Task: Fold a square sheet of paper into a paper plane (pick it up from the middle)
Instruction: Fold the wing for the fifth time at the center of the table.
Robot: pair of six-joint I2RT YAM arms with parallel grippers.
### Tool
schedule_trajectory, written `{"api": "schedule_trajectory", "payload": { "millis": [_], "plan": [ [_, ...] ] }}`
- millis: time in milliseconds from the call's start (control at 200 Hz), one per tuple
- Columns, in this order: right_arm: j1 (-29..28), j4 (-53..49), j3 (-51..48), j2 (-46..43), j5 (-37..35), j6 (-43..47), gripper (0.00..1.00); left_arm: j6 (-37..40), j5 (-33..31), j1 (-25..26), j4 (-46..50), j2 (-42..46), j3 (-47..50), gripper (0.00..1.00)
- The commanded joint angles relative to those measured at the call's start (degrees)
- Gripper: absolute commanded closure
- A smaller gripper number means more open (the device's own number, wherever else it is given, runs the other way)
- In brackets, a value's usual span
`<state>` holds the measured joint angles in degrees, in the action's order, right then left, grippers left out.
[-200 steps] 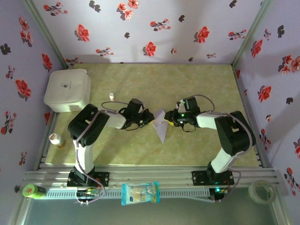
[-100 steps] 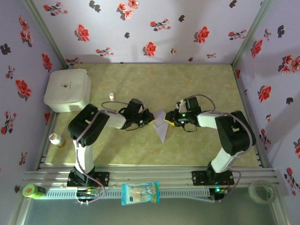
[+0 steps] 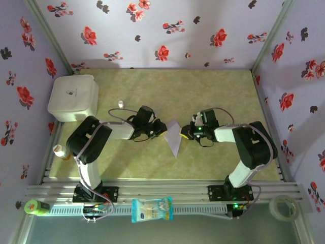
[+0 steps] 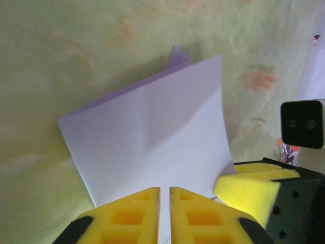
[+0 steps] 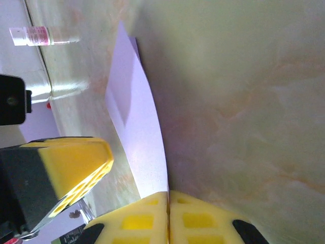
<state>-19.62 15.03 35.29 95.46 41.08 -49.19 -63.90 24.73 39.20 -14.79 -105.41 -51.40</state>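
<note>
Pinching the folded paper (image 3: 174,136) with the right hand, left hand (image 4: 164,197) slightly open beside it.

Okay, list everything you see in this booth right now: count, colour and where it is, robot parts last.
sheet of paper: one, pale lilac, partly folded, table centre
box: one, white, rounded, far left corner
small bottle: one, white and pink, right of the box
orange bottle: one, orange and white, table's left edge
green container: one, green, near left corner
packet: one, blue and white, near rail, middle
tape roll: one, pale, near right corner
table: one, mottled yellow-green
walls: lilac with red flowers, three sides
left gripper: one, yellow fingers, slightly open at the paper's left side
right gripper: one, yellow fingers, shut on the paper's right side
</note>
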Motion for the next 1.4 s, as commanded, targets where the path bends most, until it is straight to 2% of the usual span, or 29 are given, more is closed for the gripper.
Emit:
{"api": "schedule_trajectory", "payload": {
  "millis": [0, 305, 380, 515, 1200, 1275, 1395],
  "plan": [
    [-0.81, 3.38, -1.35, -2.25, -2.47, -4.33, 0.93, 1.46, 1.11, 0.53, 2.22, 2.46, -1.57, 0.85],
    [-4.59, 8.75, -6.55, -6.17, -14.14, -15.74, 0.94, -0.37, -0.39, 0.53, -0.18, 3.46, -0.26, 0.83],
    [-6.60, 7.93, -7.42, -8.15, -18.76, -16.73, 0.93, -0.96, -0.39, 0.57, -1.10, 3.28, 0.22, 0.83],
    [-8.68, 4.11, -7.06, -10.60, -22.46, -16.91, 0.93, -1.35, -1.21, 0.54, -1.80, 3.28, 1.34, 0.83],
    [-8.77, 7.46, -8.89, -9.87, -21.22, -18.40, 0.91, -3.30, -0.09, 0.58, -6.53, -4.88, 0.68, 0.92],
    [-8.77, 8.06, -8.84, -9.91, -20.72, -18.15, 0.89, -3.50, -0.09, 0.59, -6.86, -5.81, 1.08, 0.93],
    [-8.47, 6.84, -8.53, -10.42, -20.38, -16.20, 0.80, -3.45, -0.08, 0.53, -7.36, -6.71, 2.06, 0.95]
  ]
}}
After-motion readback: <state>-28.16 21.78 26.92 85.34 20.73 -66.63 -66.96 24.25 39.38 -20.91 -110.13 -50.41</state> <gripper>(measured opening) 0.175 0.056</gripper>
